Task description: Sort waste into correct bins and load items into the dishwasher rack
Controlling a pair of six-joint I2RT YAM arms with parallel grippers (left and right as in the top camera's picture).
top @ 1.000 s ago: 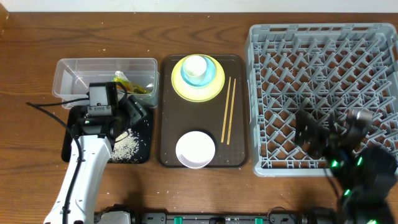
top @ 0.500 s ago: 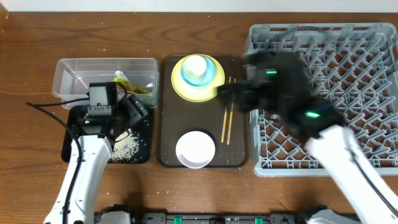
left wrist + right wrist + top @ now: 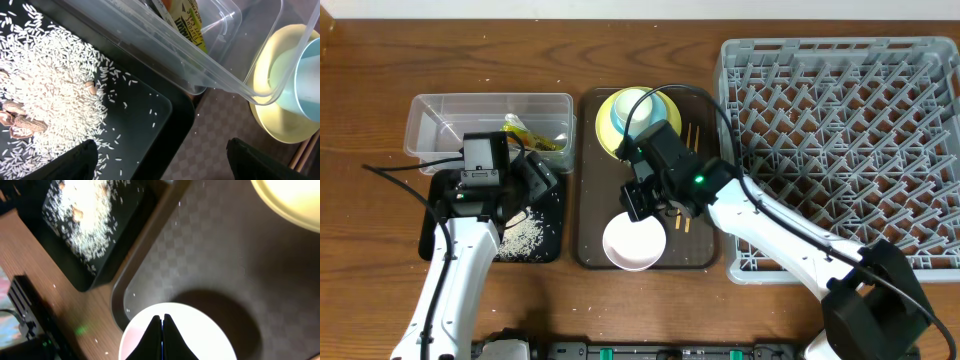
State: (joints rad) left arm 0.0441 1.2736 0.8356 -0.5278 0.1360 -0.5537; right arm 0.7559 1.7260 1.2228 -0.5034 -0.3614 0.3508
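Observation:
My right gripper [image 3: 161,316] is shut with nothing between its jaws, and it hangs just above the white bowl [image 3: 200,335] at the front of the brown tray [image 3: 595,200]. The yellow plate [image 3: 665,140] holds the light blue bowl [image 3: 648,124] with the white cup [image 3: 633,104] inside. The chopsticks [image 3: 691,150] are partly hidden under my right arm. My left gripper [image 3: 162,160] is open over the right edge of the black tray [image 3: 150,120], beside the rice grains [image 3: 55,90]. The snack wrapper [image 3: 535,138] lies in the clear tub [image 3: 440,120]. The grey rack [image 3: 840,150] stands at right.
A few brown shell pieces [image 3: 20,125] lie among the rice. The clear tub's corner [image 3: 215,75] overhangs between the black tray and the plate. My left arm's cable [image 3: 395,178] trails over the wood at far left.
My right arm has swung from the rack's front across to the brown tray and is still coming down over the white bowl, and its jaws have closed. The left arm has stayed in place.

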